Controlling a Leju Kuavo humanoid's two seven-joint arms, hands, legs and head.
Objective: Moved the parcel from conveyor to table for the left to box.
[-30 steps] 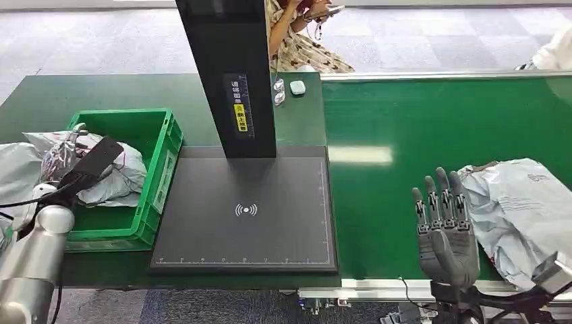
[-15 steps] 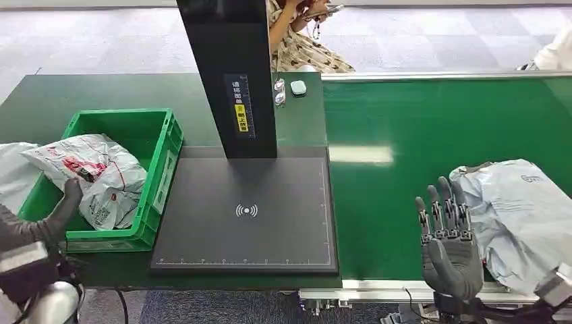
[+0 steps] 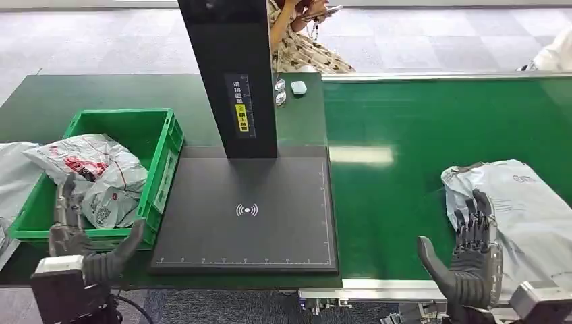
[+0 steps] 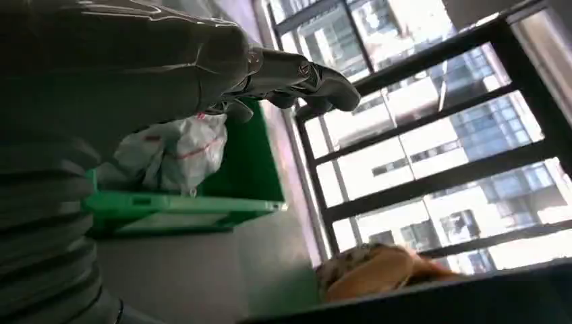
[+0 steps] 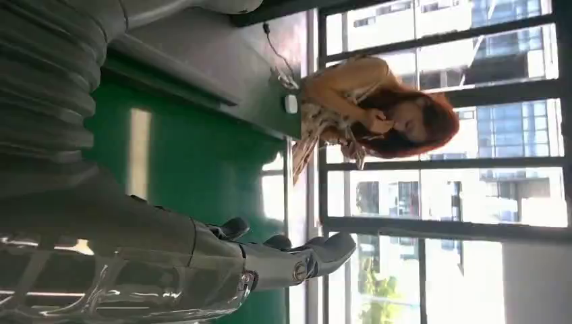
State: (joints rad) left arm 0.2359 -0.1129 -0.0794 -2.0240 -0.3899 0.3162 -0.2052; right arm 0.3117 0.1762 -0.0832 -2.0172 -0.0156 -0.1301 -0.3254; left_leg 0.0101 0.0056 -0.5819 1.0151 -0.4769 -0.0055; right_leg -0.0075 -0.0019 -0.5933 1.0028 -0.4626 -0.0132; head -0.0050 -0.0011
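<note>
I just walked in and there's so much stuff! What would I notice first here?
Probably the big grey parcel on the bright green conveyor, with the right hand open, its fingers at the parcel's near edge. Next, the green crate on the far left holding white bags, the left hand open in front of it. A tall black post rises from a dark pad in the middle.

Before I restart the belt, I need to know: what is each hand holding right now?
Left hand: open, holding nothing, beside the green crate.
Right hand: open, at the grey parcel, not gripping it.
</note>
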